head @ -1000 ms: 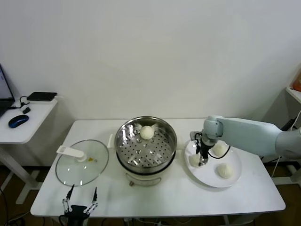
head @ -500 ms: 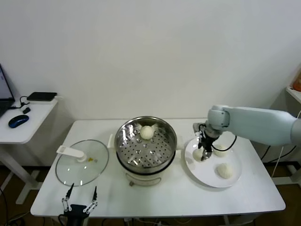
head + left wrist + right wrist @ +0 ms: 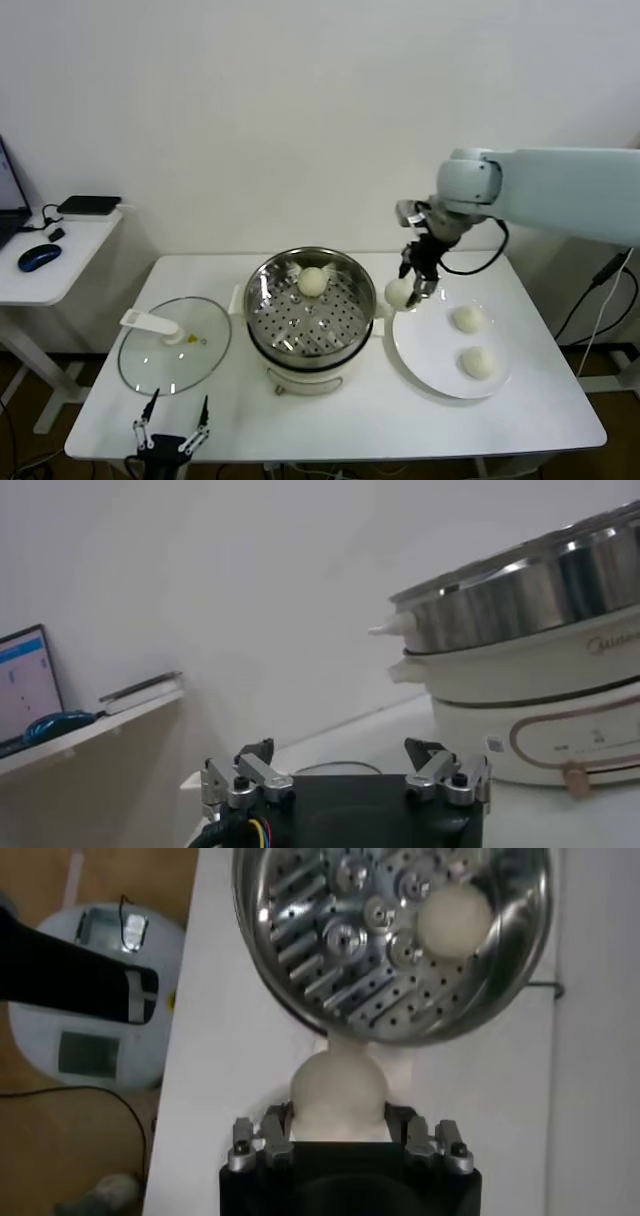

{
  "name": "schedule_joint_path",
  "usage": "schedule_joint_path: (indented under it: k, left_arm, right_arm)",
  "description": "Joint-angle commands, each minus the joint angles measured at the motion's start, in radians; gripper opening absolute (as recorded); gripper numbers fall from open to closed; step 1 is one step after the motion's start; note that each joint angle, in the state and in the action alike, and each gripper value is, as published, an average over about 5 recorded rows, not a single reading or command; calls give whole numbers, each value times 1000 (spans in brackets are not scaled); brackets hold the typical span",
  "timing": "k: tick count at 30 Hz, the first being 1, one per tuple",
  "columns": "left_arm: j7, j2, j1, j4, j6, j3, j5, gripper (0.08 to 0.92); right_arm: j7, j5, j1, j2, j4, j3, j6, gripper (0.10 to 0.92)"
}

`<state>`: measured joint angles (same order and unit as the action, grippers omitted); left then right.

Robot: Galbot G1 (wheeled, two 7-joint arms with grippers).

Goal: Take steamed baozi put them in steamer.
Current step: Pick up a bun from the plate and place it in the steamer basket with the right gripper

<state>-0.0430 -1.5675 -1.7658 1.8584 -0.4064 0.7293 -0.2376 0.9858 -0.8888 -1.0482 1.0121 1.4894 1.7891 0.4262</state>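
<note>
My right gripper (image 3: 412, 288) is shut on a creamy white baozi (image 3: 399, 292) and holds it in the air between the white plate (image 3: 437, 375) and the steamer (image 3: 311, 300). In the right wrist view the held baozi (image 3: 338, 1088) sits between the fingers, just short of the steamer's perforated tray (image 3: 330, 938). One baozi (image 3: 313, 281) lies on the tray at the back. Two baozi (image 3: 467, 319) (image 3: 478, 363) lie on the plate. My left gripper (image 3: 170, 437) is open and parked low at the table's front left edge.
A round glass lid (image 3: 175, 345) with a white handle lies left of the steamer. A side desk (image 3: 50, 262) at far left holds a blue mouse (image 3: 39, 257) and a black device. The steamer's white base (image 3: 520, 720) shows in the left wrist view.
My right gripper has lifted one baozi off the plate and carried it up and toward the steamer. Two baozi stay on the plate. The left arm has not moved.
</note>
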Motion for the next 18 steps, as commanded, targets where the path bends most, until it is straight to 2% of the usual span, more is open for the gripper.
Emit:
schedule_joint_path:
  k: [1, 10, 18]
  left_arm:
    - [-1, -4, 2, 0, 0, 0, -3, 823]
    - [-4, -10, -7, 6, 2, 8, -5, 823]
    - [-6, -16, -17, 13, 0, 5, -10, 823]
  right_arm:
    - [-10, -102, 17, 222, -91, -107, 27, 628]
    - [-19, -4, 229, 434, -353, -200, 20, 628]
    - [-15, 47, 319, 496, -428, -210, 10, 628]
